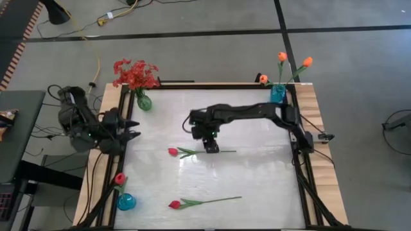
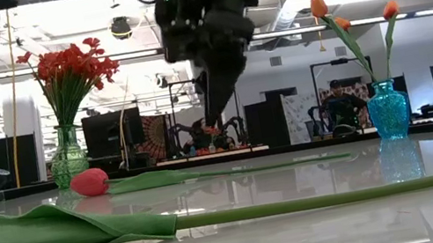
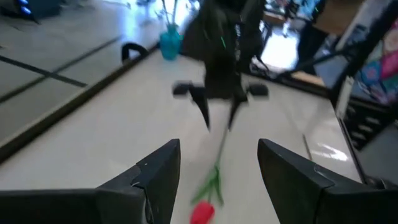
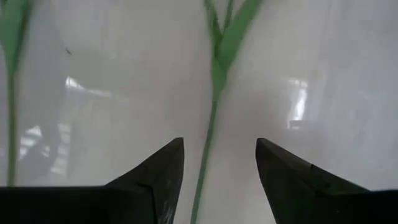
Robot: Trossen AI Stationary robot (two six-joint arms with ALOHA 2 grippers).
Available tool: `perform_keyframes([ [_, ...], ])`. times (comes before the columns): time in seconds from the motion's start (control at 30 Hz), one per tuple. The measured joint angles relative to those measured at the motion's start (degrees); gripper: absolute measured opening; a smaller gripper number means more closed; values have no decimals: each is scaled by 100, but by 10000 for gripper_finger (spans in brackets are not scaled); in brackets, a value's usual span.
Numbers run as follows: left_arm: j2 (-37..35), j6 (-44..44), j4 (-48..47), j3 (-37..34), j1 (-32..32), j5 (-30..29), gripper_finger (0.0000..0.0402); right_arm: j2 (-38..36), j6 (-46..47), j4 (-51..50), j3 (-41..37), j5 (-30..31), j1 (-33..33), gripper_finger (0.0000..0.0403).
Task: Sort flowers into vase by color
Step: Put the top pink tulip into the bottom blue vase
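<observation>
Step in hand: pickup of the pinkish-red tulip point(image 1: 173, 152). My right gripper point(image 1: 211, 147) hangs open directly over its stem point(image 4: 208, 146), which runs between my fingers. Next: descend, clamp the stem. Left gripper point(image 1: 131, 129) waits open at the table's edge.

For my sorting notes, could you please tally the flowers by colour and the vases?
Red spray bunch: 1
Pinkish-red tulips: 3
Orange tulips: 3
Vases: 3
Total: 10
</observation>
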Motion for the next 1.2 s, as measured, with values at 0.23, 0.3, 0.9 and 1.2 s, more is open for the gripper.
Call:
perform_keyframes([
  [0.23, 131, 694, 1048, 0, 929, 191, 202, 253, -218, -4, 0, 73, 178, 200],
  [0.3, 252, 868, 1318, 0, 1200, 468, 202, 265, -269, -15, 2, 109, 176, 192],
  [0.9, 437, 2489, 1425, 0, 2395, 2139, 202, 281, 1261, 671, 0, 1009, 565, 169],
  [1.2, 65, 4170, 3935, -916, 2992, 2538, 202, 268, 1670, 355, -410, 1123, 533, 177],
])
